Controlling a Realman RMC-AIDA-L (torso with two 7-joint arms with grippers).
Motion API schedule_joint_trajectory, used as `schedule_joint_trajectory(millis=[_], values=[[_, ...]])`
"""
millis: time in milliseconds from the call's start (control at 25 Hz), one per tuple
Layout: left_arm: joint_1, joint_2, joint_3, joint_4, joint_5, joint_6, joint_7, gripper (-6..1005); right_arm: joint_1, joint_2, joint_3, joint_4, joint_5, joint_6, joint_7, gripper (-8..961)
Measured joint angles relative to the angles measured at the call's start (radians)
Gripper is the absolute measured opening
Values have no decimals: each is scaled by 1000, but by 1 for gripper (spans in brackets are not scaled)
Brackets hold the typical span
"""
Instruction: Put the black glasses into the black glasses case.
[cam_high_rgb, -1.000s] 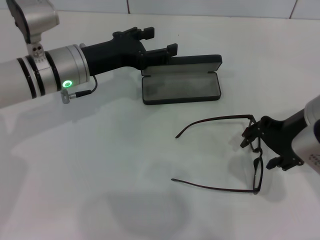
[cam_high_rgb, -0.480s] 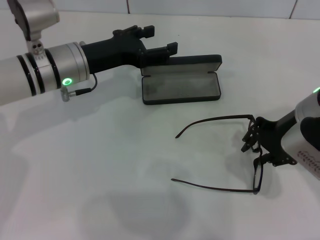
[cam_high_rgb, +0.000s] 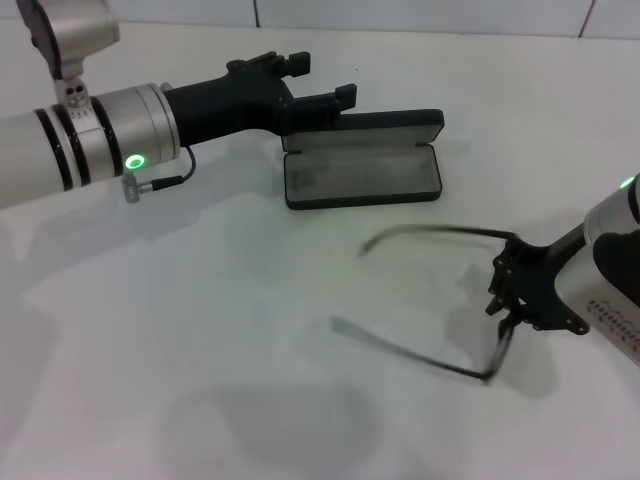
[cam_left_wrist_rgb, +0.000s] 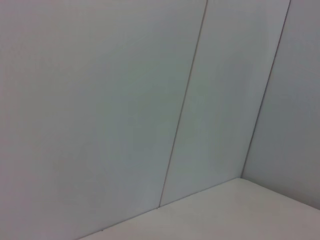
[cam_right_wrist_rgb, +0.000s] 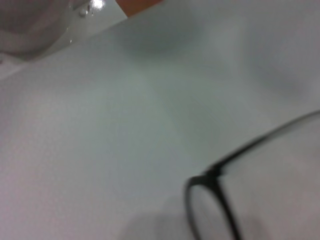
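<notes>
On the right, the right gripper (cam_high_rgb: 508, 290) is closing on the black glasses' front frame.
Far and left lies the open black glasses case (cam_high_rgb: 362, 172), its length running left-right; the left gripper (cam_high_rgb: 320, 82) hovers unclenched beside it.

The black glasses case (cam_high_rgb: 362, 172) lies open on the table (cam_high_rgb: 200, 330), behind the black glasses (cam_high_rgb: 440, 300).

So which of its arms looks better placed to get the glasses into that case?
The right one. Its right gripper is already closing on the black glasses, while the left gripper sits open by the open black glasses case's lid.
</notes>
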Motion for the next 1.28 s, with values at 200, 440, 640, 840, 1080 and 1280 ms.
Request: schedule_joint_trajectory(millis=[200, 440, 640, 840, 1080, 1280], values=[[-3, 1, 0, 1, -2, 6, -7, 815, -2, -2, 33, 1, 29, -14, 34, 187], [-13, 5, 0, 6, -7, 53, 27, 808, -65, -6, 285, -76, 201, -154, 30, 125], [-25, -2, 0, 7, -28, 136, 76, 803, -169, -4, 487, -29, 431, -118, -15, 126], [-43, -4, 0, 9, -36, 197, 100, 798, -250, -5, 530, 179, 758, 15, -126, 126], [-82, -6, 0, 8, -39, 200, 102, 798, -248, -7, 532, 393, 903, 73, -186, 127], [-106, -8, 0, 9, -58, 195, 100, 798, -246, -6, 530, 441, 907, 73, -200, 127]])
